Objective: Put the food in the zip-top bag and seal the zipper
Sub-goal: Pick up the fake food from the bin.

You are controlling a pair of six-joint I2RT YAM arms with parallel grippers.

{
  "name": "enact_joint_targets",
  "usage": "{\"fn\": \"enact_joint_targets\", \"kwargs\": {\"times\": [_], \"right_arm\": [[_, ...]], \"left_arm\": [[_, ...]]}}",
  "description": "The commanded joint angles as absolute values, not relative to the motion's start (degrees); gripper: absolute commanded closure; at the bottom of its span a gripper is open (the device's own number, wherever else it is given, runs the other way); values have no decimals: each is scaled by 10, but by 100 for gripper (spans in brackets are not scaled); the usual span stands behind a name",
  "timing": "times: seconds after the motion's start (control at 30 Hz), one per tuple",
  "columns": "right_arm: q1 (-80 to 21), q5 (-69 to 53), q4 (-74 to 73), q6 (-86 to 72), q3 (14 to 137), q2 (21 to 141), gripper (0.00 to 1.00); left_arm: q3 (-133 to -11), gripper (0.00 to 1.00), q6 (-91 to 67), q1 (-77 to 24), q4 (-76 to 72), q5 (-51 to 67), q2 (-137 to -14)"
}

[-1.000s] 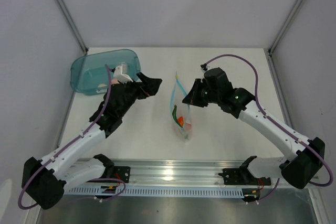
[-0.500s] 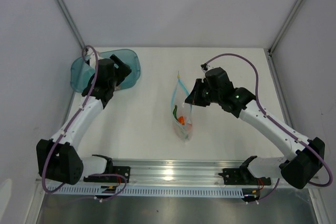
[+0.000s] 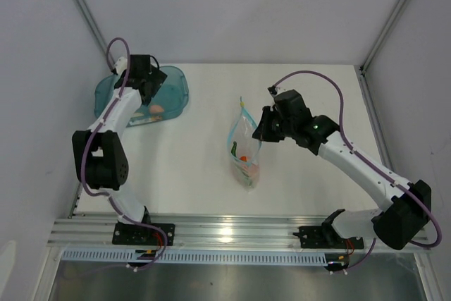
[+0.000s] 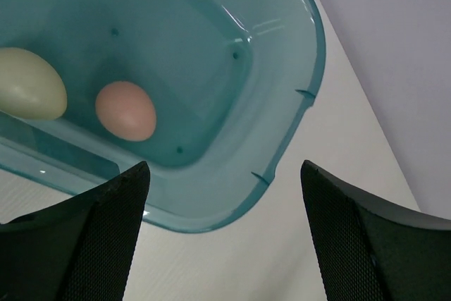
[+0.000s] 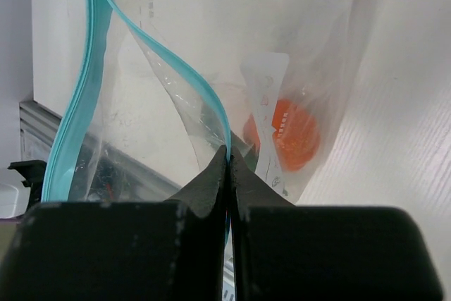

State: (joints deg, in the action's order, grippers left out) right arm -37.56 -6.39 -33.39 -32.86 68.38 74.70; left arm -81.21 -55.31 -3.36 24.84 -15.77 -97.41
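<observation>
Zip-top bag (image 3: 243,151) mid-counter (image 3: 190,167) has its mouth still held up, orange fruit (image 5: 285,132) inside, right jaws clamped on the zipper (image 5: 204,100), and the left arm's swung well off to the bag's left, jaws wide apart over the teal tub (image 4: 282,142) and its cream egg (image 4: 28,93), so I'd centre on that before closing.

I see the clear zip-top bag (image 3: 244,147) right of the teal tub (image 4: 282,139), its light-blue zipper (image 5: 84,82) open, orange fruit (image 5: 285,135) inside; the cream-white egg (image 4: 28,93) lies in the tub.
</observation>
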Motion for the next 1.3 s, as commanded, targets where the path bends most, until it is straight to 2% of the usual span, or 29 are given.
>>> {"fn": "enact_joint_targets", "kwargs": {"times": [0.0, 0.17, 0.37, 0.47, 0.7, 0.73, 0.83, 1.27], "right_arm": [[-370, -44, -342, -295, 699, 756, 100], [-366, -44, -339, -287, 692, 771, 100], [-362, -41, -336, -281, 680, 766, 100], [-359, -43, -336, -280, 679, 763, 100], [-355, -46, -332, -281, 672, 754, 100], [-355, -47, -332, -281, 672, 754, 100], [-353, -48, -330, -281, 672, 753, 100], [-350, -51, -323, -284, 664, 750, 100]], "left_arm": [[-887, 12, -581, -14, 302, -142, -1022], [-983, 10, -594, -2, 369, -151, -1091], [-1155, 5, -625, 16, 517, -135, -1195], [-1190, 5, -632, 17, 557, -132, -1232], [-1168, 6, -642, 21, 562, -131, -1242], [-1168, 2, -641, 22, 562, -131, -1246], [-1170, 1, -642, 23, 570, -127, -1252], [-1178, 2, -670, 27, 608, -91, -1303]]}}
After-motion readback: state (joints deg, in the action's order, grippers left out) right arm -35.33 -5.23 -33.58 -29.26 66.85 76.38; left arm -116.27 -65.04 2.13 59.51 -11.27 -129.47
